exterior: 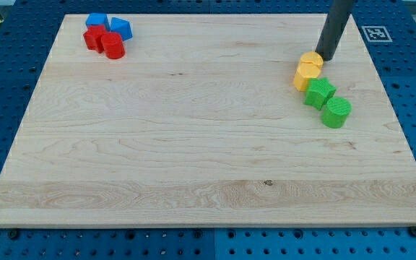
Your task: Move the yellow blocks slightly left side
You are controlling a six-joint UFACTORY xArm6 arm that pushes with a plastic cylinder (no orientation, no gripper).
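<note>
Two yellow blocks sit together at the view's right: a rounded one (312, 60) and another (305, 75) just below and left of it, touching. My tip (325, 56) is at the right edge of the upper yellow block, touching or nearly touching it. The dark rod rises from there to the view's top.
Two green blocks, a star-like one (319, 93) and a rounded one (336, 112), lie just below the yellow pair. At the view's top left, two blue blocks (97, 21) (120, 28) and two red blocks (94, 37) (112, 45) cluster. The wooden board (193, 144) rests on a blue pegboard.
</note>
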